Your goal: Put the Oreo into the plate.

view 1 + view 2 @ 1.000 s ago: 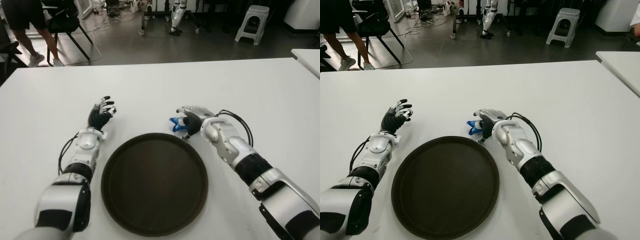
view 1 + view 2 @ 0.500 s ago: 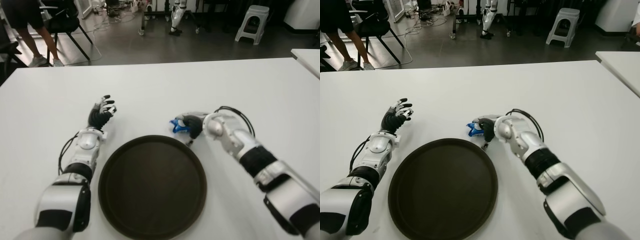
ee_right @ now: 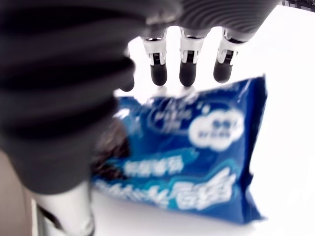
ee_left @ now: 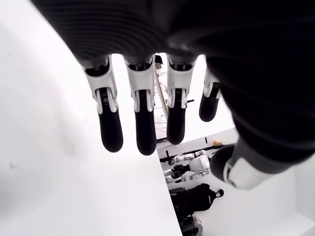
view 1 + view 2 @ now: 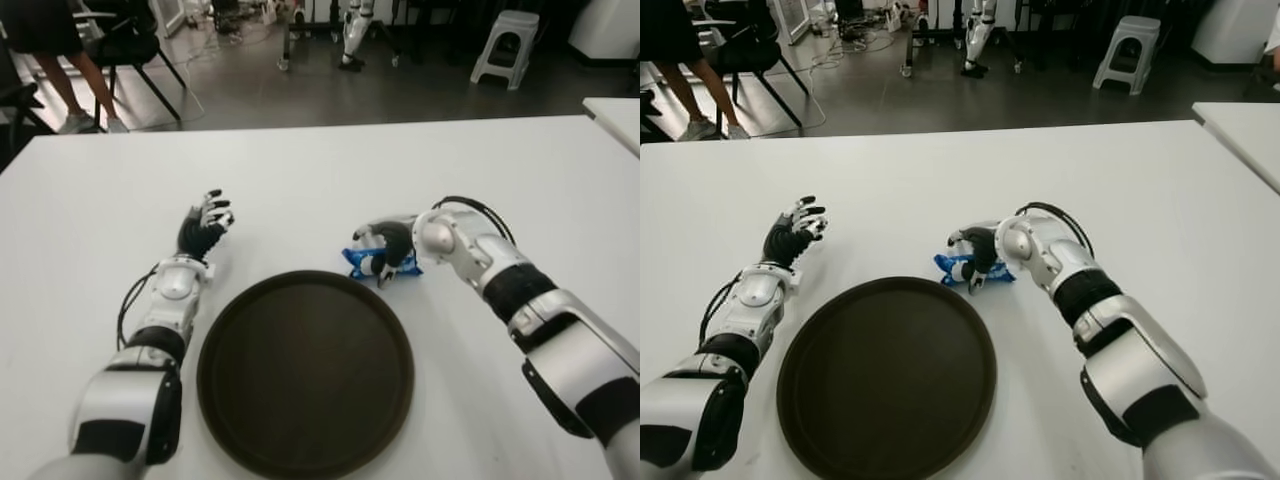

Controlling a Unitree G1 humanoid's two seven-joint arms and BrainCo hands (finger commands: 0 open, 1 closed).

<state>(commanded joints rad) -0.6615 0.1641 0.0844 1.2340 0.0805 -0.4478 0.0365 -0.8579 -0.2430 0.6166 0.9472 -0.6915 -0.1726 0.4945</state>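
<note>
Right hand (image 5: 385,250) is down on the blue Oreo pack (image 5: 378,264), which lies flat on the white bench (image 5: 400,170) just beyond the far right rim of the plate (image 5: 305,370); the pack is close to that rim, though whether it touches the rim I cannot tell; it is not in the plate. In the right wrist view the pack (image 3: 192,157) fills the frame beneath the palm; three fingers (image 3: 189,66) reach over its far edge, extended and slightly apart, with the thumb low on the near side; the hand is draped over the pack rather than clamped around it, and a firm pinch does not show, so whether it actually holds the pack I cannot tell.

Left hand (image 5: 203,226) shows to the left of the plate, near its far left rim, above the bench; whether it touches the surface is unclear; in the left wrist view its fingers (image 4: 141,118) hang straight and spread, holding nothing.

The plate is dark, round and bare, sitting between the two forearms; beyond the bench, a person's legs (image 5: 75,75) at far left and a white stool (image 5: 505,45) on the floor.
</note>
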